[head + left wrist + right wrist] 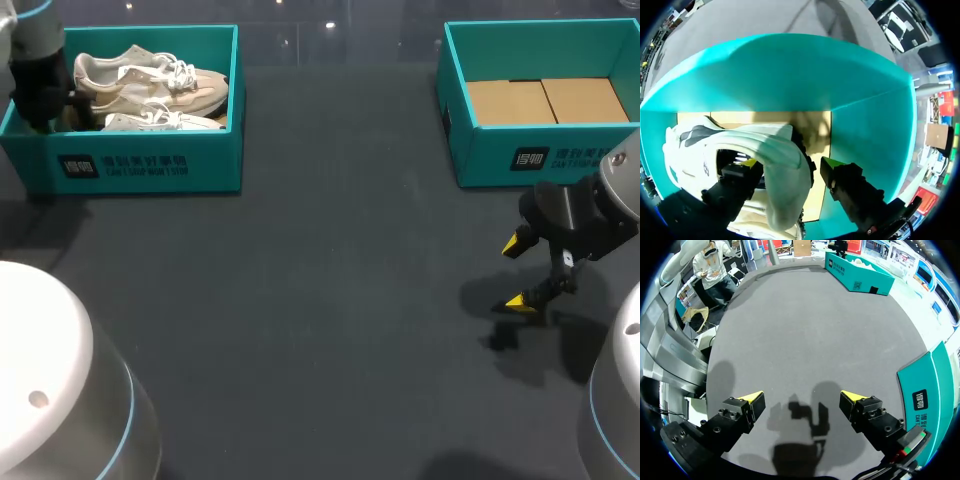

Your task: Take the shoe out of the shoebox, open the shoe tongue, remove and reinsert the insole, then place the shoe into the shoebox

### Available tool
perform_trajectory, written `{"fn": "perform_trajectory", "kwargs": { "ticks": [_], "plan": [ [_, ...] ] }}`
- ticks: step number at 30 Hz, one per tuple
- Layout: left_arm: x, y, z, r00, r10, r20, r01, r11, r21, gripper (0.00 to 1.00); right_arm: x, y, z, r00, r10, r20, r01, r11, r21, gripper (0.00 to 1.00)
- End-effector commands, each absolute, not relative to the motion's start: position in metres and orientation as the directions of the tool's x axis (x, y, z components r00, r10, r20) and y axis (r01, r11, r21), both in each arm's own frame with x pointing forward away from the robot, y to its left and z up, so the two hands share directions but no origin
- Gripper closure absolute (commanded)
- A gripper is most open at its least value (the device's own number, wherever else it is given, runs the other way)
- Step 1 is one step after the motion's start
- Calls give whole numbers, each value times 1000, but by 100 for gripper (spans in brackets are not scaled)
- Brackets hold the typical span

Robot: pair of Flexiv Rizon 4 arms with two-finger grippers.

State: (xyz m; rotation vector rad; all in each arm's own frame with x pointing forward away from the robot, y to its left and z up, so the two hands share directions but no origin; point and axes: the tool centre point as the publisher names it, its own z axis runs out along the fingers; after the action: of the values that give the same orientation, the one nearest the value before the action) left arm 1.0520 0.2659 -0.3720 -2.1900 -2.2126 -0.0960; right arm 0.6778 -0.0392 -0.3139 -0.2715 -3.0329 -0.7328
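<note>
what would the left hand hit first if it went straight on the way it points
Most likely the shoe: its heel rim sits between the open fingers of the left hand, the shoebox floor beyond it. Depth is unclear.

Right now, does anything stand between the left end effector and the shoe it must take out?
Nothing visible does. The left end effector is down inside the shoebox, open and straddling the heel of the shoe, with a small gap left on the side nearer the box wall.

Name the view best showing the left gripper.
Left wrist view: the left gripper, open, straddles the heel of a shoe inside the shoebox. The head view shows only its body over the box's end; the right wrist view, a far-off speck.
</note>
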Motion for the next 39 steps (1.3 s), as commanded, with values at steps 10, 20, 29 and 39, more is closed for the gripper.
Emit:
{"fn": "perform_trajectory", "kwargs": {
  "ticks": [10,20,29,39],
  "plan": [
    [1054,269,-380,-19,996,83,1000,18,7,100,677,-39,-314,-985,167,48,171,877,449,0],
    [1052,272,-374,-27,996,91,1000,25,18,100,677,-39,-314,-985,167,48,171,877,449,0],
    [1049,276,-362,-51,994,97,998,47,40,100,677,-39,-314,-985,167,48,171,877,449,0],
    [1048,296,-351,-63,993,100,996,56,69,100,677,-39,-314,-985,167,48,171,877,449,0]
  ]
}}
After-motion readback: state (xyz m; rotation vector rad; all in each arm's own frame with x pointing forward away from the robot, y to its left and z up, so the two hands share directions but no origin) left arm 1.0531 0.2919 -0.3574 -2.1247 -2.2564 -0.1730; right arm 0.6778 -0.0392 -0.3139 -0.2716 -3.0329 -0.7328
